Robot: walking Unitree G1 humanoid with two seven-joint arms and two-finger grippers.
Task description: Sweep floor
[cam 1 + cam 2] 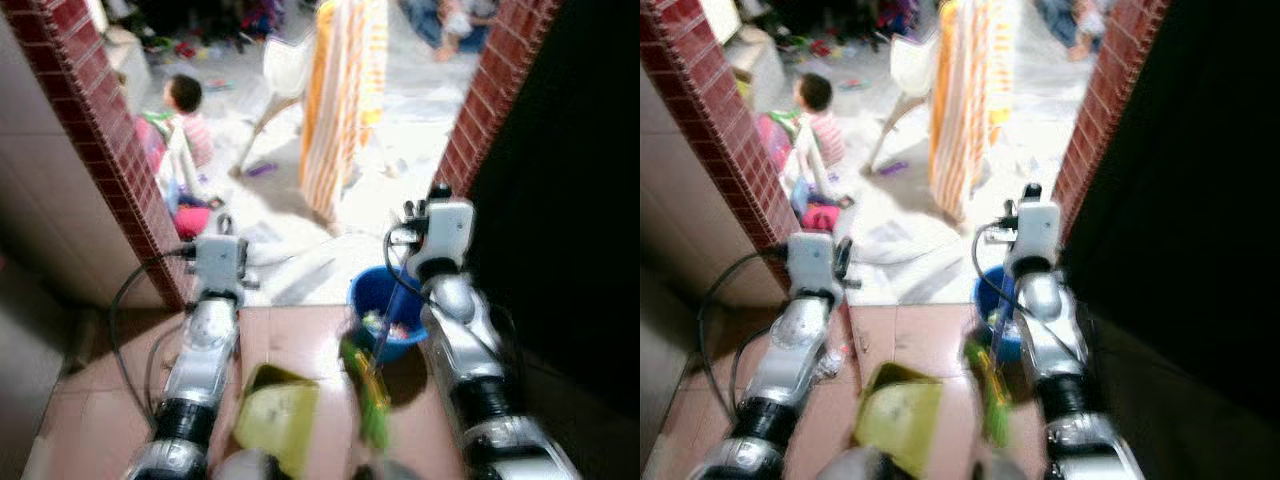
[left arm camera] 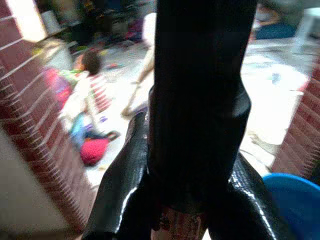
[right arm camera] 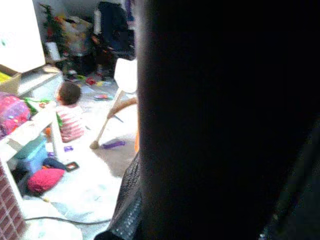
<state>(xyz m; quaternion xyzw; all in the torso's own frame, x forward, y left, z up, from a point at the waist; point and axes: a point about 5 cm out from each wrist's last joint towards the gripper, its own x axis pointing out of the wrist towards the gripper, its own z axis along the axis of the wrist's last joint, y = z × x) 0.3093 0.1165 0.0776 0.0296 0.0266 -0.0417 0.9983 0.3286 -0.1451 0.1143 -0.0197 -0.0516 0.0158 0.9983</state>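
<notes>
The left gripper is shut tight on a black pole, with one finger on each side. The right gripper is up by the right brick wall. A dark pole sits right in front of it, but it is too dark to tell if it has hold.

Near the robot, between the arms, are a yellow-green dustpan and a green broom, both blurry. They are low over the red floor, near a blue bucket.

The broom looks light, with a stiff pole and soft bristles. Hold it on the pole, not the bristles. The pole is smooth, so it could slip or twist in a loose grip.

A child sits on the far floor, so swing with care.
</notes>
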